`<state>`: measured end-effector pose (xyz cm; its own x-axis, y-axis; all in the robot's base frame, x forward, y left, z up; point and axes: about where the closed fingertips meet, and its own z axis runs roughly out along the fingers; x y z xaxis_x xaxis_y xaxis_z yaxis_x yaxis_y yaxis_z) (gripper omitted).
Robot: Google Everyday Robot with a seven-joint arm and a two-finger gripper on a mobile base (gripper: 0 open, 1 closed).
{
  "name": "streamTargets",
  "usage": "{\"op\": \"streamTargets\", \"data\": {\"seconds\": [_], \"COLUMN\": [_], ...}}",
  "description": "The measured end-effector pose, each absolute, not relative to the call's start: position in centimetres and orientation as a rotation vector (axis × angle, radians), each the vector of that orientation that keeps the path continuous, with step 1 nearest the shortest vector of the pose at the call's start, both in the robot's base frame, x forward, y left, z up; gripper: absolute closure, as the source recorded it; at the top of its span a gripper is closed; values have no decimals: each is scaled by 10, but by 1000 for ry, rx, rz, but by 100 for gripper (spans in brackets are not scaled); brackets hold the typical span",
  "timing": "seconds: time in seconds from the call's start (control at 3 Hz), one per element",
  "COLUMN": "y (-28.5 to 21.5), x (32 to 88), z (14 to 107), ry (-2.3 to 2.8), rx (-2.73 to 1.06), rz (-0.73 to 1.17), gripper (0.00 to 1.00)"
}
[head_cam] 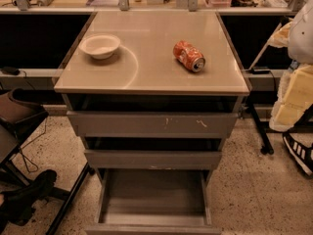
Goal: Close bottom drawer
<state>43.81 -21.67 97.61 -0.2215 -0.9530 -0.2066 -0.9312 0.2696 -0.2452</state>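
The bottom drawer [153,196] of the grey metal cabinet is pulled far out toward me. Its shallow grey tray interior shows and holds nothing. Its plain front [152,228] lies at the bottom edge of the view. Above it are the mid-width drawer front [152,159] and the widest drawer front [151,125] with white scratch marks, both standing a little out from the cabinet. My gripper is in view at the right.
On the cabinet top [151,77] sit a white bowl [100,46] at the left and an orange can [189,56] lying on its side at the right. A dark chair [19,131] stands at the left. My gripper's pale fingers and a striped shoe [299,153] are at the right.
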Motion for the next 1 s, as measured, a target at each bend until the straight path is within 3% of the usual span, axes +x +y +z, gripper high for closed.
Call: {"op": "streamTargets", "data": {"seconds": [0.67,1.0], "y": [-218,-213], "x": [436,422], "z": [963,917], "ry": [2234,2238], "rx": [-1705,-1635], "rz": [-81,31], "gripper": [0,0]}}
